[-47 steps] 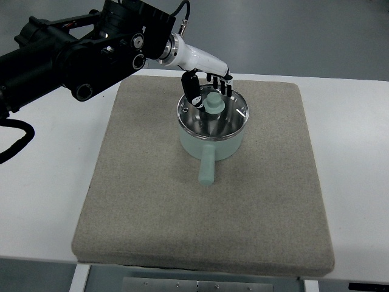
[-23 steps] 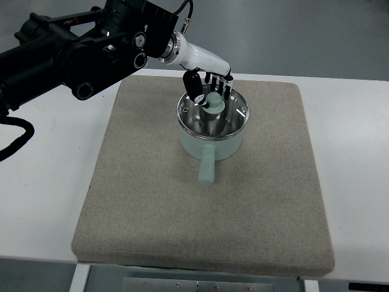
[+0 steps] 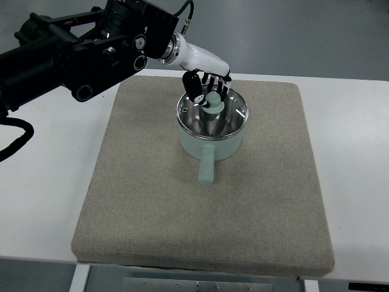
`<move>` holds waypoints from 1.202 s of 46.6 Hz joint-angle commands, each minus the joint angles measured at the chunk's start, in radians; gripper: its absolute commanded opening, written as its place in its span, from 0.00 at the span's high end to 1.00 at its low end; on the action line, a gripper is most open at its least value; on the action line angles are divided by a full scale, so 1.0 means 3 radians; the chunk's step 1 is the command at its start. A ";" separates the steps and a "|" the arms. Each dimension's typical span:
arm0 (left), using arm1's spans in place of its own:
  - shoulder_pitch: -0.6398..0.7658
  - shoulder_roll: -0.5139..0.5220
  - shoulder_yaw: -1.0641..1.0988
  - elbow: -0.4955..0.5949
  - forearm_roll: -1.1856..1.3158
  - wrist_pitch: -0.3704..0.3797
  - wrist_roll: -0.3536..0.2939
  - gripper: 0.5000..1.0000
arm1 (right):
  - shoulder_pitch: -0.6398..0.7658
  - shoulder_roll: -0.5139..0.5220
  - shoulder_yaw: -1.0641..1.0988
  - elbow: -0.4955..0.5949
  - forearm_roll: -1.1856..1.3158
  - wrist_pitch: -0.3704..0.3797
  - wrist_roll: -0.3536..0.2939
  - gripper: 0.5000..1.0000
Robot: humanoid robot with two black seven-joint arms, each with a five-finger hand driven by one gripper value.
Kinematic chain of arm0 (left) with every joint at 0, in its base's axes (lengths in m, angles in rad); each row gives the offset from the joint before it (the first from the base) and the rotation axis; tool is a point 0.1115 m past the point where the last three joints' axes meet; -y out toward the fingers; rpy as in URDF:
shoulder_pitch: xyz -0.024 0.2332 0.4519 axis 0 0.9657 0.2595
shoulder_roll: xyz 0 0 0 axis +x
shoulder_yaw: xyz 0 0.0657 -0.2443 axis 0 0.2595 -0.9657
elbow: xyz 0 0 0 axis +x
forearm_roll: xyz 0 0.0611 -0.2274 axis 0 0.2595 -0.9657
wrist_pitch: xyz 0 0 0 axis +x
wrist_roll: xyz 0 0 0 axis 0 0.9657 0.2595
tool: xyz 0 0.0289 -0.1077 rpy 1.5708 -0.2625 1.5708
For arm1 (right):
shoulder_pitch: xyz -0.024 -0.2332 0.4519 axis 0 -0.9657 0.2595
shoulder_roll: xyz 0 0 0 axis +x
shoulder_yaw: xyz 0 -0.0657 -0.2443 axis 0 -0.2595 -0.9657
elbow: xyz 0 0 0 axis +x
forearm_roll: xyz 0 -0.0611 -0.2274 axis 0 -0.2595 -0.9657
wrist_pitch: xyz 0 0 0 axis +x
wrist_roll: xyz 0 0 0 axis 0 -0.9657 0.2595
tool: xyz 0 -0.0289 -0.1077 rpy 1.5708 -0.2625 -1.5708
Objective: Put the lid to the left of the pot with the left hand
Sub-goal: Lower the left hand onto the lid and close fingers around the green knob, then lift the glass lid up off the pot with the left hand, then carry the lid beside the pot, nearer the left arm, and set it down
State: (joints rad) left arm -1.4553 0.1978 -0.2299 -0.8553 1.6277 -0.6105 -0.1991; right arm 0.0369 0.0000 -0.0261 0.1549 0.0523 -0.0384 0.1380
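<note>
Lid: round, glass, metal-rimmed, pale green knob; seated on pot, directly beneath left hand. Fingers dark, curled about knob; firm grip cannot be told. Pot: mint green, straight handle pointing away from hand. Mat: beige, coarse-woven, square.

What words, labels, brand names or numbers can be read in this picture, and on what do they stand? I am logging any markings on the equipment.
None can be read.
The pot, its glass lid and the mat carry no print.
The arm behind the left hand shows small round light spots, too small to tell whether they are marks.
</note>
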 commanded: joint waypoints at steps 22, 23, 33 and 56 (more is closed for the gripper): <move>-0.0042 0.0000 0.0071 -0.0089 0.0066 -0.0001 -0.0001 1.00 | 0.0000 0.0000 0.0000 0.0000 0.0005 0.0000 0.0000 0.15; -0.0058 0.0005 0.0071 -0.0094 0.0066 -0.0001 -0.0001 1.00 | 0.0000 0.0000 0.0000 0.0000 0.0000 0.0000 0.0000 0.15; -0.0165 0.0005 0.0066 -0.0145 0.0066 -0.0001 0.0004 1.00 | 0.0000 0.0000 0.0000 0.0000 0.0000 0.0000 0.0000 0.15; -0.0390 0.0302 0.0045 -0.0171 0.0046 -0.0001 0.0030 1.00 | 0.0000 0.0000 0.0000 0.0000 0.0000 0.0000 0.0000 0.15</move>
State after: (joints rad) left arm -1.5603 0.2578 -0.2127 -0.8997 1.6444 -0.6107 -0.1899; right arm 0.0369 0.0000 -0.0261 0.1549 0.0528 -0.0384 0.1381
